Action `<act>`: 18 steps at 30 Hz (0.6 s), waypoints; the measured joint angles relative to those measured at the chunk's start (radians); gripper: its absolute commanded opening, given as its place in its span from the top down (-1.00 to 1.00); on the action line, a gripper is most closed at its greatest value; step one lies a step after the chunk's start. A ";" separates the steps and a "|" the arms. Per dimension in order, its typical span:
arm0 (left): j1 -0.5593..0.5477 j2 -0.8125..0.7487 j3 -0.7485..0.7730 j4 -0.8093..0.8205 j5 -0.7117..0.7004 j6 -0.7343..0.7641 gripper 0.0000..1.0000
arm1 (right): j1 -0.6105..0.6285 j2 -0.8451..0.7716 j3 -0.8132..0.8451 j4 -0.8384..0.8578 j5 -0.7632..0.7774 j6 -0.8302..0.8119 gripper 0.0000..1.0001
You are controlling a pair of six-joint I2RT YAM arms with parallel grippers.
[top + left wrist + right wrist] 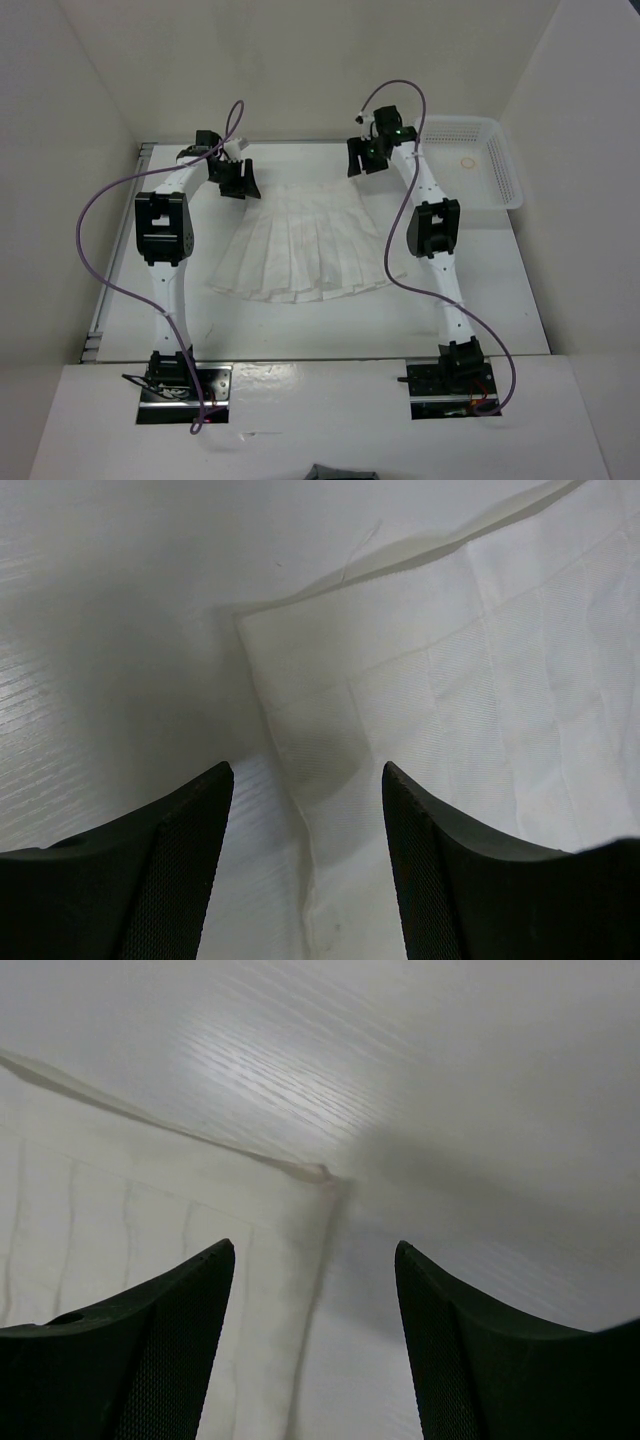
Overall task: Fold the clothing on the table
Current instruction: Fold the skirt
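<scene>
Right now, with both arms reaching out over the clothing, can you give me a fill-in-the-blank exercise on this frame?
1. The clothing lies spread flat on the table, with its narrow edge on the ____ side.
2. The left end effector and the right end effector each hover over a corner of that edge, jaws ____.
3. The basket sits at the table's far ____ corner.

Missing words: far; open; right.

no readable text, labels, brands, numbers or signs
</scene>
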 measured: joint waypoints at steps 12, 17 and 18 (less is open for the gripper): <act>0.000 -0.002 -0.005 0.001 0.013 0.001 -0.37 | 0.100 0.096 0.182 -0.048 0.042 -0.004 -0.41; -0.002 -0.002 -0.005 0.000 0.013 0.002 -0.37 | 0.088 0.112 0.168 -0.077 0.058 -0.001 -0.41; -0.002 -0.002 -0.005 0.000 0.013 0.002 -0.37 | 0.086 0.112 0.167 -0.076 0.061 0.000 -0.41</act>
